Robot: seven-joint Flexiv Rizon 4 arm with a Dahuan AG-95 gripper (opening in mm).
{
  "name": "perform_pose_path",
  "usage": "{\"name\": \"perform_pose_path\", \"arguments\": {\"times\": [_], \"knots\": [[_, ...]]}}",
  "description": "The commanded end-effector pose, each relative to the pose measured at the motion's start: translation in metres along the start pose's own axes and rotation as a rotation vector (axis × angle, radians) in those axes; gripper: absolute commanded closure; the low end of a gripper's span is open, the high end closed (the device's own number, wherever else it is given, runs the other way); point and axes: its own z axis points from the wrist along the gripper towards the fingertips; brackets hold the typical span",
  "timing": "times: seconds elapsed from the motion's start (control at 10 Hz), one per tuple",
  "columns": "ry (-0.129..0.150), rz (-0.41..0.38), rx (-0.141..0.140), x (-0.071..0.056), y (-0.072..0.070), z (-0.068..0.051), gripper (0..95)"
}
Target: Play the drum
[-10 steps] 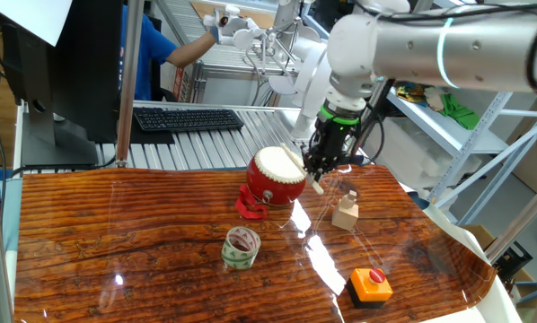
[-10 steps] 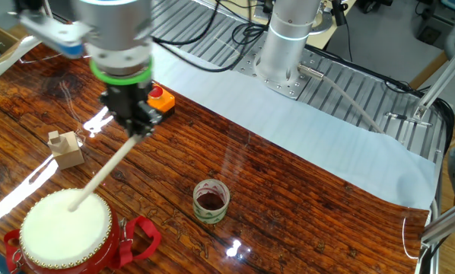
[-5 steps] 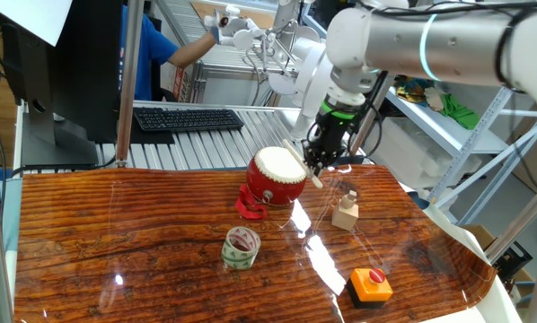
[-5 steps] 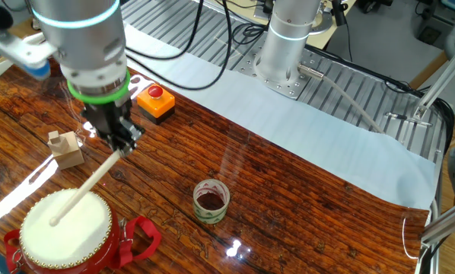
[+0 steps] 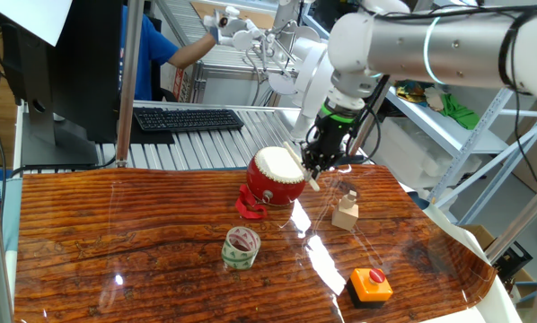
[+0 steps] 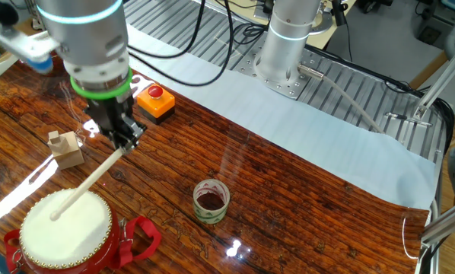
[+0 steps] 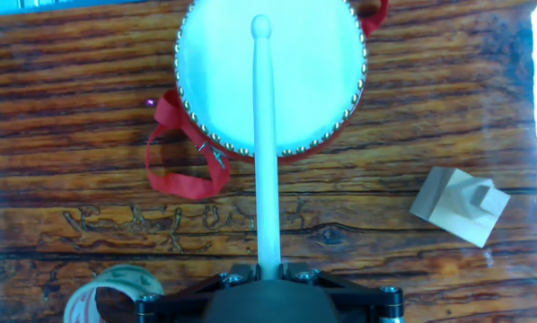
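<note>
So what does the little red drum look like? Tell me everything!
The drum is a small red barrel with a round cream-white head edged by a ring of gold studs. It has red ribbon loops and sits on the wooden table. A pale drumstick, clamped in the tool, lies across the head, with its rounded tip near the far rim. Whether the tip touches the skin cannot be told.

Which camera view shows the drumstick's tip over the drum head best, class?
The hand view: the drumstick runs full length, its tip over the drum head. The other fixed view shows it slanting down from the gripper; in one fixed view it is visible but small.
</note>
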Motion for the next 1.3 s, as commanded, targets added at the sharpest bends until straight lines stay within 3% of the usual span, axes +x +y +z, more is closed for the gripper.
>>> {"name": "perform_pose_path", "arguments": {"times": [0.1,0.3,0.4,0.5,0.7,0.9,1.0,1.3], "knots": [[0.011,0.008,0.019,-0.005,0.004,0.013,95.0],[0.011,0.012,0.028,-0.010,0.012,0.041,95.0],[0.004,0.005,0.042,-0.011,0.014,0.061,95.0],[0.011,-0.002,0.041,-0.011,0.011,0.066,95.0],[0.048,-0.003,0.031,-0.010,0.008,0.047,95.0],[0.097,0.017,0.028,-0.004,0.013,0.003,95.0],[0.108,0.022,0.031,-0.002,0.020,-0.006,95.0],[0.111,-0.005,0.023,-0.002,0.026,-0.008,95.0]]}}
